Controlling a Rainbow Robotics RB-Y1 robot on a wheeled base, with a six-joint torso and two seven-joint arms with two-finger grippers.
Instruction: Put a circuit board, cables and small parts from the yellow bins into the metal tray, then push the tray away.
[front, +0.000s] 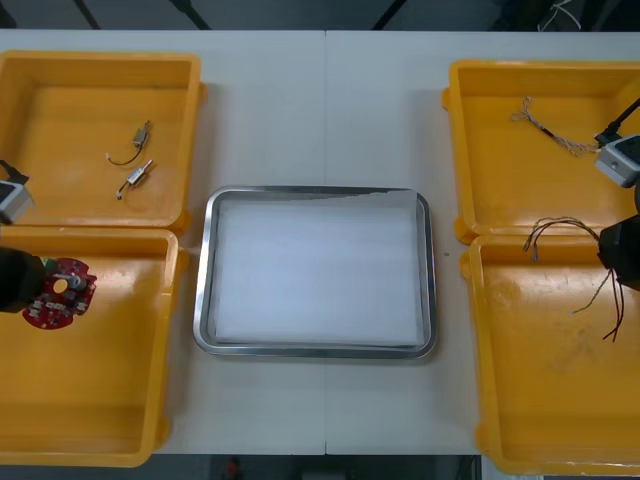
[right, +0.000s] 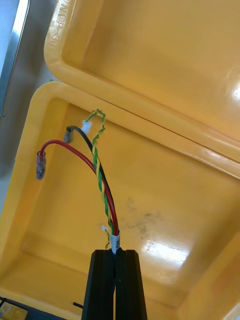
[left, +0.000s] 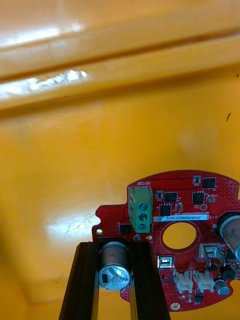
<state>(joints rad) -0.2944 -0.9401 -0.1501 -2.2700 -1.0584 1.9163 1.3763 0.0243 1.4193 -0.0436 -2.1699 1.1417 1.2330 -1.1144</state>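
Front view: my left claw (front: 45, 284), at the left edge of the light desk (front: 320, 90), holds the round red circuit board (front: 60, 298) over the near left yellow plastic bin (front: 90, 410). My right claw (front: 614, 262), at the right edge, dangles a bundle of red, black and yellow-green cables (front: 610, 305) over the near right yellow plastic bin (front: 540, 400). The shiny metal tray with a white inside (front: 203, 300) sits between the bins with nothing in it. Small metal parts (front: 140, 135) lie in the far left yellow bin (front: 60, 70).

Right wrist view: the black fingers press together on the bundle's sleeved middle, and the loose ends fan out above the bin floor. I judge those ends could catch the bin's rim or the tray's lip on the way across and drag the bundle free.

Left wrist view: the fingers clamp a silver cylindrical component (left: 114, 265) standing on the board, not the board's edge. Such a hold may let the board swing or slip, I reckon, and land outside the tray.
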